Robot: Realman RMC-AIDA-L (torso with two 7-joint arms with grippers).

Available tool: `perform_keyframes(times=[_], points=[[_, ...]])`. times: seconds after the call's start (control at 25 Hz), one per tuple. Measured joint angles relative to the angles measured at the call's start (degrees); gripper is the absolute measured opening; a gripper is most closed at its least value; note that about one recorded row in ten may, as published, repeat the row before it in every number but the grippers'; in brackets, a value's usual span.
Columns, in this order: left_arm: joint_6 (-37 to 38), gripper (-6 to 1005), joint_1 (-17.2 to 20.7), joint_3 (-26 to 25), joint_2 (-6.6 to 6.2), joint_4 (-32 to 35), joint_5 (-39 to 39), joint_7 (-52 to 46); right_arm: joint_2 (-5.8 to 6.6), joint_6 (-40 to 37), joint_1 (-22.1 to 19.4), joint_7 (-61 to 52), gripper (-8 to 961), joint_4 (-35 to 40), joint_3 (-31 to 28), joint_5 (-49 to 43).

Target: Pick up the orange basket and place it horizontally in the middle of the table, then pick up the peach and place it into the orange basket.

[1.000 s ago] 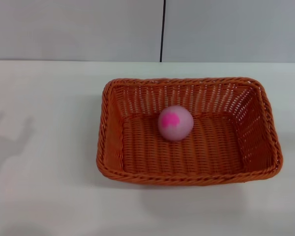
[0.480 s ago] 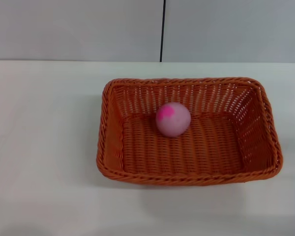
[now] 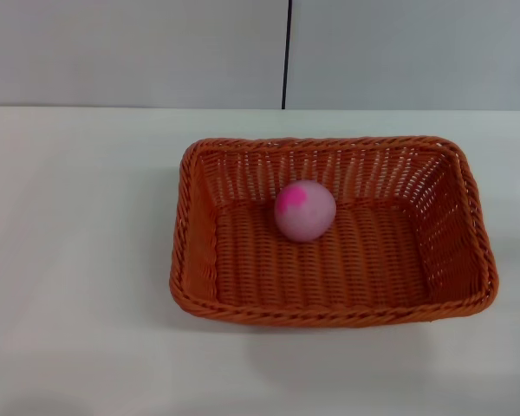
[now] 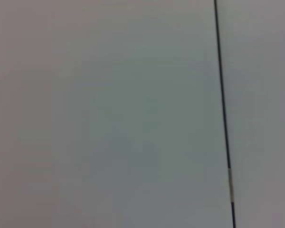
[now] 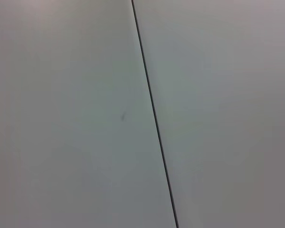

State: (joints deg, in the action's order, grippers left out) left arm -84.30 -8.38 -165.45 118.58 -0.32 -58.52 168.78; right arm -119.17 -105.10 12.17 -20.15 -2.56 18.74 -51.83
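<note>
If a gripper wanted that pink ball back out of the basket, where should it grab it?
From straight above, fingers closing on opposite sides of the peach. It sits low in the orange basket, whose sloping walls likely block any sideways approach.

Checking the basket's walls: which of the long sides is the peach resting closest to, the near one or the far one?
The far long wall of the orange basket: the peach sits near it.

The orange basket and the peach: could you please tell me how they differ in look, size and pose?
The orange basket is rectangular, woven and open-topped; the peach is a smooth ball. The basket is far larger than the peach. The basket is orange; the peach is pale pink with a magenta blotch. The basket sits on the table; the peach rests inside the basket.
</note>
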Motion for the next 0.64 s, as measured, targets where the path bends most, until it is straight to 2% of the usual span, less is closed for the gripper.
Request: perform_keyframes(times=[0.28,0.48,0.64], points=[[1.04,814,-0.3,-0.03,0.04,-0.28,0.49,0.0,-0.13,1.36,0.16,1.39,608,-0.92,-0.04,0.33],[-3.31,814,0.79,0.53,0.29,0.06,-0.14,0.08,0.04,3.5,0.88,1.72,608,-0.68,-0.06,0.4],[-6.5,814,2.23,4.5,0.39,-1.77,-1.56,0.23,0.17,5.78,1.38,1.47,608,1.66,-0.06,0.37]])
